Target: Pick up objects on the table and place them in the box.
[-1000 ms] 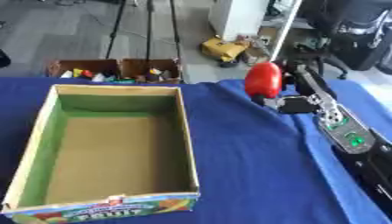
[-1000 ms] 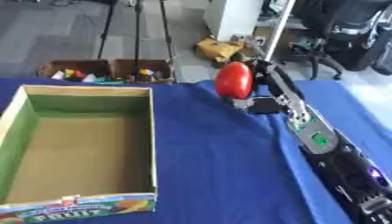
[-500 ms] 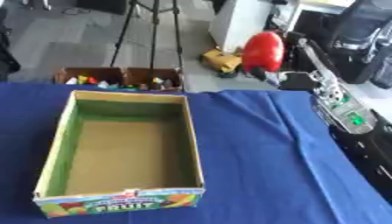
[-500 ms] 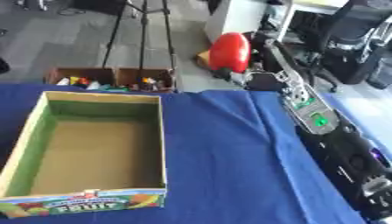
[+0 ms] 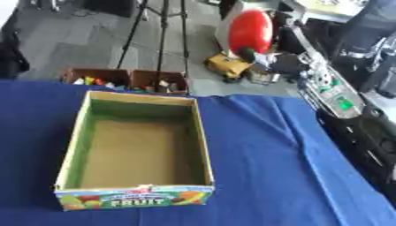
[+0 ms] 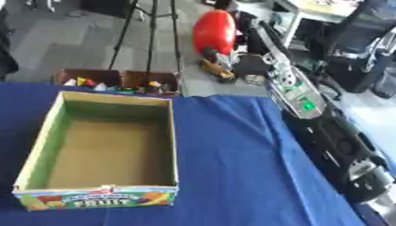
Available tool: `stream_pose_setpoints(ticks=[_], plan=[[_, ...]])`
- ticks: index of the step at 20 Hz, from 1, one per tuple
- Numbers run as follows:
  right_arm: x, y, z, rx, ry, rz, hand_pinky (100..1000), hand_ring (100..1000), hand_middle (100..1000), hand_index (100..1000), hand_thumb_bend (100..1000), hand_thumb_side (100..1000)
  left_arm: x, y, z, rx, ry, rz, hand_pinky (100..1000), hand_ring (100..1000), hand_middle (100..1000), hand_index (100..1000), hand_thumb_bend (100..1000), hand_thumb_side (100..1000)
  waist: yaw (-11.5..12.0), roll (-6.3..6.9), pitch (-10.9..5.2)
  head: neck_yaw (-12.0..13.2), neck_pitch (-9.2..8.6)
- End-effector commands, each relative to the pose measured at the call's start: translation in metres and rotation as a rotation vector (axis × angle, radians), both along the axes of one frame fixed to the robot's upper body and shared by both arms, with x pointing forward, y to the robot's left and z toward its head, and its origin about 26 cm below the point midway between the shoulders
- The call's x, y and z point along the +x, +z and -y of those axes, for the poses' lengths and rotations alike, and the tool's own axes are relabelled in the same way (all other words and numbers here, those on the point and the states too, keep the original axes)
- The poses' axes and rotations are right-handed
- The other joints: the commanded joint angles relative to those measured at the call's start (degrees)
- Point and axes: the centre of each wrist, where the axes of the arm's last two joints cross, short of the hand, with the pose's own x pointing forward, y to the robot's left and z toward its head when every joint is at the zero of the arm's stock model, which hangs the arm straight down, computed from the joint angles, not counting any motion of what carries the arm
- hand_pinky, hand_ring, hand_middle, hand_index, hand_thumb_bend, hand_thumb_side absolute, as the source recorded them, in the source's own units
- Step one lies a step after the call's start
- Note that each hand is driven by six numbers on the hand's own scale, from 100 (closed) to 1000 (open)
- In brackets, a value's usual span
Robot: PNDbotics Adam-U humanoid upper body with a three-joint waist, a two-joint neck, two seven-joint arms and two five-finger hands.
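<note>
A red rounded object [image 5: 250, 31] is held up in the air beyond the table's far edge, well above the cloth. My right hand [image 5: 284, 40] is shut on it from the right, with the thumb [image 5: 249, 54] under it. The black and silver right arm [image 5: 334, 95] runs down the right side of the view. The open cardboard box [image 5: 199, 132], green inside and marked FRUIT on its front, stands on the blue table [image 5: 263, 159] to the left of the arm. Nothing shows inside the box. My left hand does not show in either view.
Two small brown boxes [image 5: 127, 80] with coloured pieces stand on the floor past the table's far edge. A yellow toy vehicle [image 5: 226, 66] and tripod legs [image 5: 162, 31] are behind them. Office chairs [image 6: 363, 26] stand at the far right.
My right hand has lifted the red object higher and a little left, off the table's far edge. The whole picture has shifted, so the camera has moved too.
</note>
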Motion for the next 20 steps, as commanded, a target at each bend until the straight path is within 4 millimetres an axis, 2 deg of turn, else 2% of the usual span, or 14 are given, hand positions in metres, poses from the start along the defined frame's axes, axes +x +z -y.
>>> stream_pose_setpoints(ticks=[1, 9, 11, 12, 13, 20], plan=[[-0.001, 0.014, -0.01, -0.022, 0.031, 0.012, 318, 798, 205, 655, 593, 274, -0.004, 0.01, -0.001, 0.026, -0.004, 0.037, 606, 719, 681, 886, 100, 802, 0.39, 0.34, -1.94, -0.98, 0.42], [0.025, 0.012, -0.045, 0.025, 0.128, -0.057, 315, 808, 198, 661, 587, 269, -0.003, 0.01, 0.0, 0.014, -0.017, 0.022, 613, 724, 683, 885, 100, 798, 1.51, 0.42, -4.13, -2.5, 1.37], [0.032, 0.009, -0.051, 0.037, 0.134, -0.075, 315, 809, 197, 661, 586, 269, -0.003, 0.01, 0.0, 0.011, -0.02, 0.015, 615, 725, 683, 885, 100, 797, 1.6, 0.49, -4.89, -3.06, 1.97], [0.034, 0.008, -0.053, 0.041, 0.137, -0.082, 314, 809, 197, 662, 614, 270, -0.003, 0.009, 0.0, 0.009, -0.021, 0.012, 616, 726, 683, 885, 100, 796, 1.63, 0.53, -5.23, -3.28, 2.22], [0.037, 0.007, -0.055, 0.044, 0.141, -0.089, 314, 810, 196, 662, 584, 270, -0.003, 0.009, 0.0, 0.007, -0.022, 0.008, 617, 727, 684, 885, 100, 796, 1.66, 0.58, -5.59, -3.56, 2.48], [0.052, -0.008, -0.068, 0.066, 0.155, -0.151, 315, 819, 188, 666, 584, 262, -0.003, 0.009, 0.002, -0.002, -0.035, -0.005, 623, 731, 685, 885, 100, 793, 2.03, 0.8, -7.4, -5.02, 4.48]])
